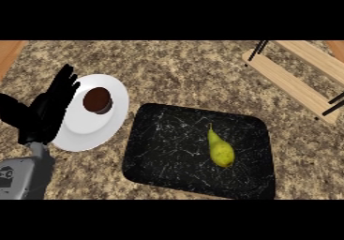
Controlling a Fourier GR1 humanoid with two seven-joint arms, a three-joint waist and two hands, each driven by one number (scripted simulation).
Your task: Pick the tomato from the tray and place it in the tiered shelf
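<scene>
Left hand (pixel 43 112) open — fingers straight, pointing up, at the counter's left edge, overlapping the left rim of a white plate (pixel 81 133). On the plate, toward its upper part, sits a dark brown cup (pixel 97 100). Just right of the plate, a black tray (pixel 167 159) — the only item on it is a yellow-green pear (pixel 220 150), right of centre. Wooden tiered shelf (pixel 299 75) at the counter's upper right corner.

Bare counter (pixel 195 75) between tray (pixel 160 140) and shelf (pixel 299 84); plate (pixel 98 126) close to but not touching tray's left edge
</scene>
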